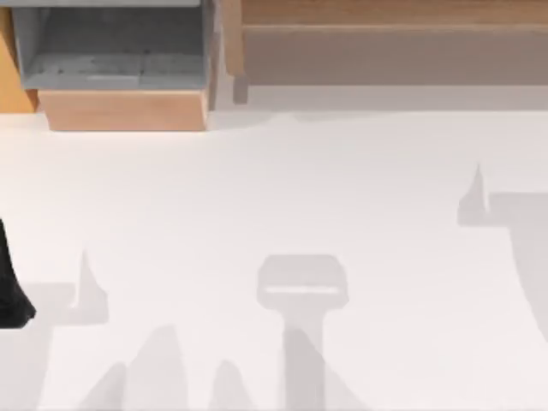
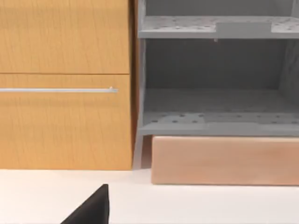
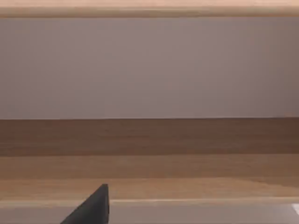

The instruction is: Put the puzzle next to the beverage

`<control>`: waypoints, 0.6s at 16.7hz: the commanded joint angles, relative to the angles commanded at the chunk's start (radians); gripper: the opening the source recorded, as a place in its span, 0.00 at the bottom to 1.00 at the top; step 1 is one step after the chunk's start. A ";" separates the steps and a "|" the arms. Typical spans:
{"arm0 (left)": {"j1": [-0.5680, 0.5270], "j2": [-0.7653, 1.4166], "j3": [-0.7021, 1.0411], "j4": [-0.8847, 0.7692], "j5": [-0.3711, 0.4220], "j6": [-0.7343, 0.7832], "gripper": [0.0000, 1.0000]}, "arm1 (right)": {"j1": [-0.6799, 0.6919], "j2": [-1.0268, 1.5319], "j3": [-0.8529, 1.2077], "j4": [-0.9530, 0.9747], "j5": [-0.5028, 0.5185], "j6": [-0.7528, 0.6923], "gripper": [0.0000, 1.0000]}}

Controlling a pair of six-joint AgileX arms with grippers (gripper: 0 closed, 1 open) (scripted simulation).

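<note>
The puzzle and the beverage are out of view. A black part of my left arm (image 1: 13,287) juts in at the left edge of the white table (image 1: 274,197). In the left wrist view a black piece of my left gripper (image 2: 91,209) sits low over the table, facing a grey shelf unit (image 2: 217,88). A black piece of my right gripper (image 3: 91,207) appears in the right wrist view, facing a wooden ledge (image 3: 149,158) under a plain wall.
The grey shelf unit (image 1: 111,51) stands on a light wooden base (image 1: 124,110) at the back left. Beside it is an orange wooden cabinet (image 2: 65,121) with a metal handle (image 2: 58,90). A long wooden ledge (image 1: 394,43) runs along the back right.
</note>
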 joint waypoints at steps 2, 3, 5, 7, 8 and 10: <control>0.000 0.000 0.000 0.000 0.000 0.000 1.00 | 0.059 0.223 0.195 0.003 0.067 0.000 1.00; 0.000 0.000 0.000 0.000 0.000 0.000 1.00 | 0.089 0.338 0.292 0.004 0.101 0.000 1.00; 0.000 0.000 0.000 0.000 0.000 0.000 1.00 | 0.146 0.560 0.481 0.005 0.166 -0.002 1.00; 0.000 0.000 0.000 0.000 0.000 0.000 1.00 | 0.201 0.760 0.658 0.008 0.228 -0.003 1.00; 0.000 0.000 0.000 0.000 0.000 0.000 1.00 | 0.227 0.849 0.739 0.010 0.257 -0.003 1.00; 0.000 0.000 0.000 0.000 0.000 0.000 1.00 | 0.276 1.002 0.888 0.018 0.309 -0.003 1.00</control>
